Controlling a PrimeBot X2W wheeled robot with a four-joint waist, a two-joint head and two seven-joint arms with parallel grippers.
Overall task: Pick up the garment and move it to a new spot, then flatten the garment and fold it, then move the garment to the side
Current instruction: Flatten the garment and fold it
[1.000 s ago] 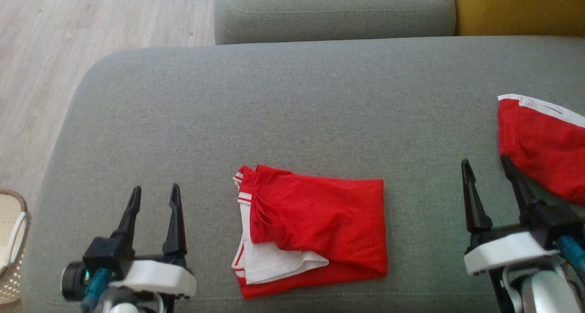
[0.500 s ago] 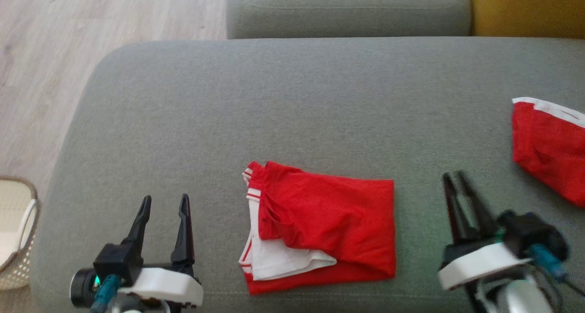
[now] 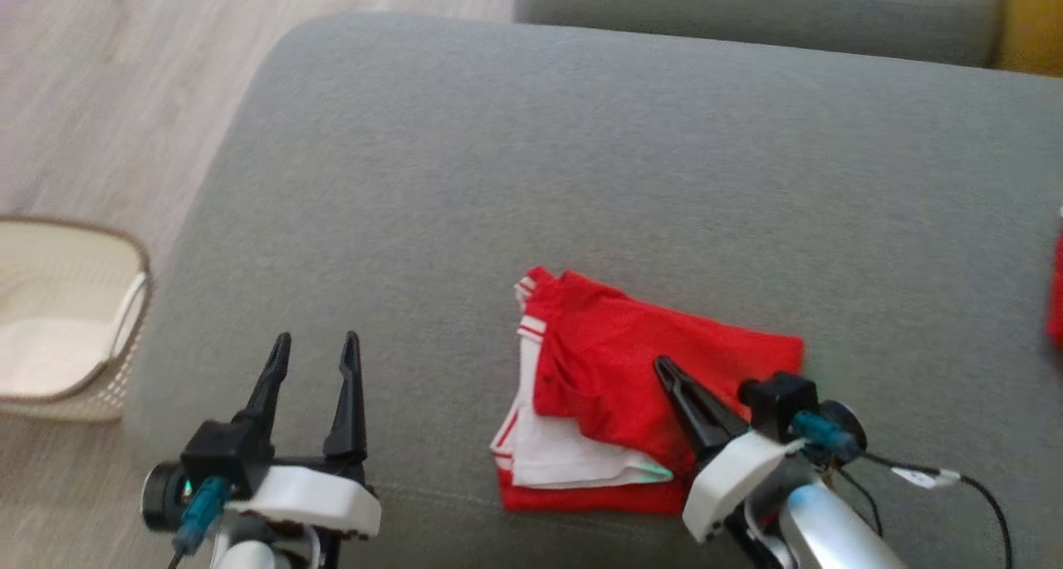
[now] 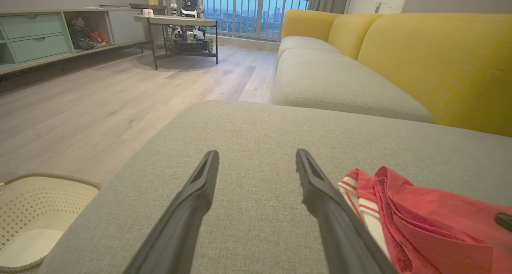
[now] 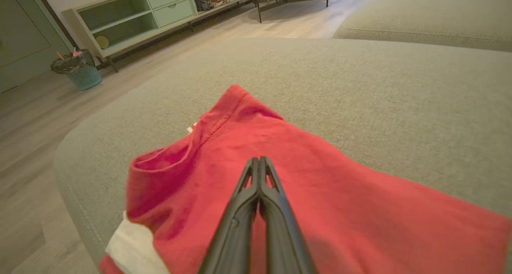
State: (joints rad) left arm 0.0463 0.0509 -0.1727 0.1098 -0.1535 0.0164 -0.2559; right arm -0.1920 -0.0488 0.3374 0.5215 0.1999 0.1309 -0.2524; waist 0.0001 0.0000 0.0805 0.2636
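The garment [image 3: 631,378] is red with white, red-striped trim and lies folded on the grey sofa seat [image 3: 581,154]. My right gripper [image 3: 662,363] is shut, its fingers pressed together and pointing up-left over the garment's right half. In the right wrist view the shut right gripper [image 5: 259,160] sits just above the red cloth of the garment [image 5: 328,174], with no fabric seen between the fingers. My left gripper [image 3: 316,336] stands open over bare cushion to the garment's left. In the left wrist view the left gripper [image 4: 257,153] is open, with the garment [image 4: 424,222] at the lower right.
A cream woven basket [image 3: 75,303] stands on the wood floor off the seat's left edge. Another red cloth [image 3: 1055,295] shows at the right edge. A second grey cushion [image 3: 747,4] lies behind, and a yellow backrest [image 4: 432,58] runs along the sofa.
The head camera has swung, shifting the whole picture. My right gripper went from open to shut and came left from beside the other red cloth to over the folded garment. The left gripper stayed open.
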